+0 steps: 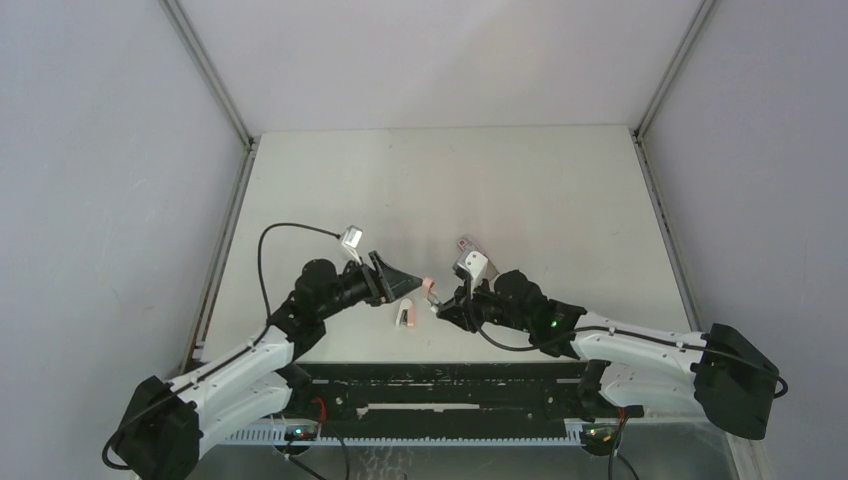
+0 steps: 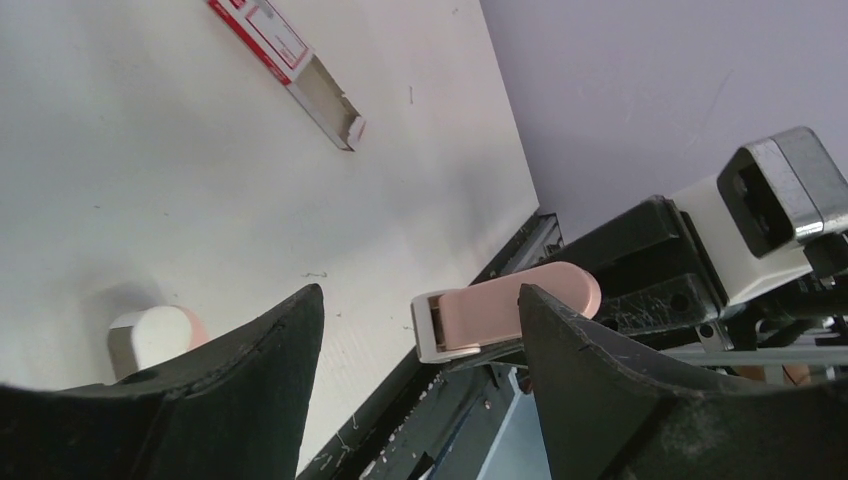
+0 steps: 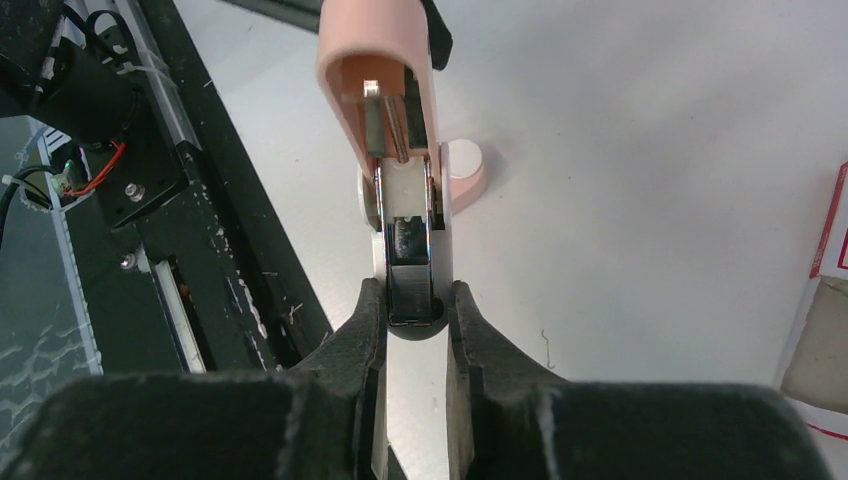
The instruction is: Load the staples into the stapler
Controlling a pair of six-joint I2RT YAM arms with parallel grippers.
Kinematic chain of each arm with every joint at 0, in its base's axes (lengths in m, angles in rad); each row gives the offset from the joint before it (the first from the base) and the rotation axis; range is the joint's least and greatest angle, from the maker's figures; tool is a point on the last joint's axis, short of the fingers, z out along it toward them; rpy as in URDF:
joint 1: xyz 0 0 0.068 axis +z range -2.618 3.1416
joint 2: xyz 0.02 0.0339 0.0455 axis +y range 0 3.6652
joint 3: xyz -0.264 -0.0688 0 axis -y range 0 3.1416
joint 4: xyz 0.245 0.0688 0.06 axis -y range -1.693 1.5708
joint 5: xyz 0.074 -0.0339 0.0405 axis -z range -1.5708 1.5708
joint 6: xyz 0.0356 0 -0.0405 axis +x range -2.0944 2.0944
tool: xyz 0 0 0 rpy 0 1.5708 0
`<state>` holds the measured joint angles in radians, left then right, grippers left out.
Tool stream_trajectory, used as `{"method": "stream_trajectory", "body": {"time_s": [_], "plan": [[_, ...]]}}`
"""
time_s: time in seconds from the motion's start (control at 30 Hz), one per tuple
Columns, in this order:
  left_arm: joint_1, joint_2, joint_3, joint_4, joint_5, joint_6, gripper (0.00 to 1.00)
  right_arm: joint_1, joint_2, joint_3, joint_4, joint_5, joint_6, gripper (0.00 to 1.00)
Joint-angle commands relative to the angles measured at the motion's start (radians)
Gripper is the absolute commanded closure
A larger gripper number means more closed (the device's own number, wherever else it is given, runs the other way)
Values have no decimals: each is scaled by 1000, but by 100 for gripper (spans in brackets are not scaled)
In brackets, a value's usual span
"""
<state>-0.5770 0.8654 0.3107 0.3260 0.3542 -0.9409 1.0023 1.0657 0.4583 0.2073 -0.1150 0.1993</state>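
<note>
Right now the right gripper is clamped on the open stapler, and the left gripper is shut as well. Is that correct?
Not quite. The right gripper is clamped on the open stapler, but the left gripper is open, not shut. The left wrist view shows its jaws standing wide apart, with the stapler's pink end beyond their tips.

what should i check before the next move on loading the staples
1. Right end effector gripping the stapler: ok, shut on its metal base.
2. Stapler lid swung open: ok.
3. Left end effector open: ok, fingers not yet around the pink lid.
4. Staples in hand: not ok, neither end effector holds a strip.
5. Staples already in the tray: cannot tell.
6. Box and second stapler out of the way: ok, both lying on the table.
</note>
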Motion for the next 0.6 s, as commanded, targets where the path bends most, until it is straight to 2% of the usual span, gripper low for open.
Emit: {"method": "stream_trajectory", "body": {"time_s": [0.0, 0.3, 0.5, 0.57], "plan": [[-43, 24, 43, 65, 50, 9, 25, 7, -30, 7, 55, -5, -10, 100], [-145, 113, 63, 117, 61, 6, 27, 7, -57, 7, 51, 5, -8, 100], [-161, 174, 39, 259, 107, -76, 39, 8, -67, 4, 53, -16, -26, 100], [-167, 195, 37, 313, 121, -106, 40, 13, -73, 0, 65, -27, -39, 100]]}}
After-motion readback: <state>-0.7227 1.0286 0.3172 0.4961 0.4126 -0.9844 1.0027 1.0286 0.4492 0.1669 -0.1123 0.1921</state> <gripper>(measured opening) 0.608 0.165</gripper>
